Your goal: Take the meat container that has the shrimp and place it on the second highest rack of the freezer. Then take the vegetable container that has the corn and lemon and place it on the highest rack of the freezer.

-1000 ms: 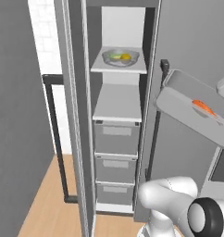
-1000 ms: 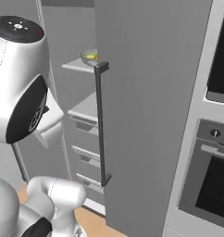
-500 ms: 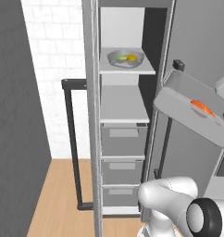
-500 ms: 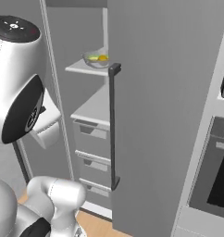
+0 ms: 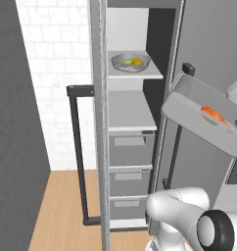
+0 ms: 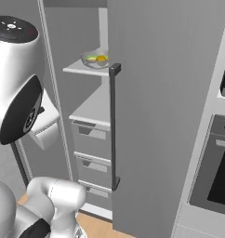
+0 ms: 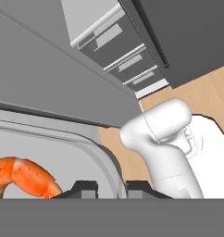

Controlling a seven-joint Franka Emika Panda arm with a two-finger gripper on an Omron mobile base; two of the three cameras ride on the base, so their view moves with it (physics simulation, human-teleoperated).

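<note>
The meat container (image 5: 199,117), a light grey tray, hangs tilted in the air to the right of the open freezer (image 5: 99,147). The orange shrimp (image 5: 213,113) lies in it near its right end. My gripper (image 7: 111,189) is shut on the tray's rim (image 7: 101,156), with the shrimp (image 7: 22,177) just left of the fingertips. The vegetable container (image 5: 130,62) with the green corn and yellow lemon (image 5: 137,61) sits on an upper freezer shelf, also seen in the right base view (image 6: 96,59). The shelf below it (image 5: 130,111) is bare.
Three grey drawers (image 5: 129,149) fill the freezer's lower part. A dark vertical handle (image 6: 113,125) runs down a tall grey door panel (image 6: 170,93) right of the shelves. Another dark handle (image 5: 77,152) stands left of them. A wall oven (image 6: 216,181) is at the far right.
Both base views have shifted, so the base has moved and the freezer shelves now sit more in front. The tray with the shrimp stays in my gripper at the same place in the view.
</note>
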